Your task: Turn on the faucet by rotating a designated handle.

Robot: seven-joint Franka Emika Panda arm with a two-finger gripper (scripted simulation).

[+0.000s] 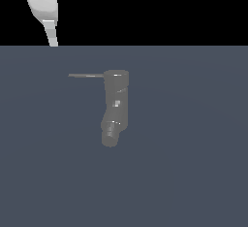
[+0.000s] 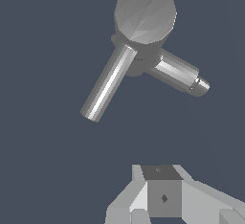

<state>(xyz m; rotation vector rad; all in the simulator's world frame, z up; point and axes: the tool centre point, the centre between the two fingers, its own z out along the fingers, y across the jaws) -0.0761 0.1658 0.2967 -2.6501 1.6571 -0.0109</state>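
The dull grey faucet [image 1: 115,107] stands in the middle of the exterior view, with its angled spout end low. Its handle [image 1: 86,75] is a thin rod that sticks out of the top toward the exterior view's left. Seen from above in the wrist view, the faucet's round cap [image 2: 145,12] shows, with the handle [image 2: 106,85] and the spout [image 2: 181,73] spreading from under it. My gripper [image 2: 162,180] is apart from the handle and touches nothing. Its fingers sit together with no gap showing and hold nothing.
A flat blue-grey floor [image 1: 193,172] lies all around the faucet. Part of my white arm [image 1: 42,5] shows at the top of the exterior view's left, above and behind the handle's end.
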